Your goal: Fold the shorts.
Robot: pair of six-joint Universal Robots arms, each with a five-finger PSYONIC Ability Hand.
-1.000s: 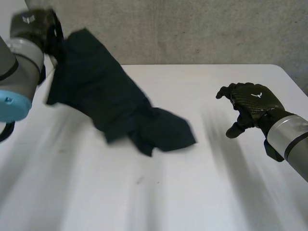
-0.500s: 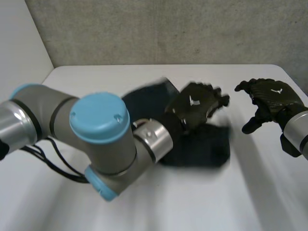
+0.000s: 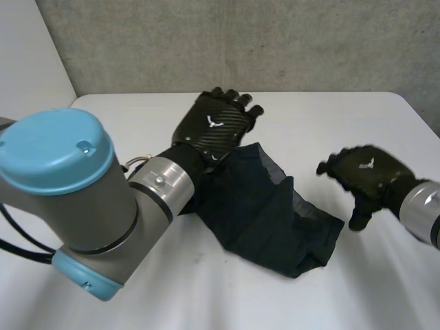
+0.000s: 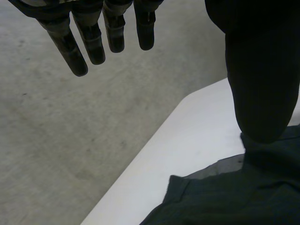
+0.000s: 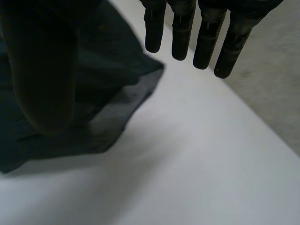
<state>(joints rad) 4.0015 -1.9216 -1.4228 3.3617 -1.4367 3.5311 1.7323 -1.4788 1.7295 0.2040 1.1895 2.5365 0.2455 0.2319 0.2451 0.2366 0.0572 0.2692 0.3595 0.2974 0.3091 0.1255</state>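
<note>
White table | shorts crumpled mid-table, no fold made, all folding left | left hand over their far-left edge, splayed, empty | right hand right of them, splayed, empty

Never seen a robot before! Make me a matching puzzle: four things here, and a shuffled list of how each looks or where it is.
1 shorts
2 left hand
3 right hand
4 table

A white
B open, apart from the cloth, off its right end
C dark, rumpled on the table
D fingers straight, over the cloth's far edge

Pairs: 1-C, 2-D, 3-B, 4-A
</note>
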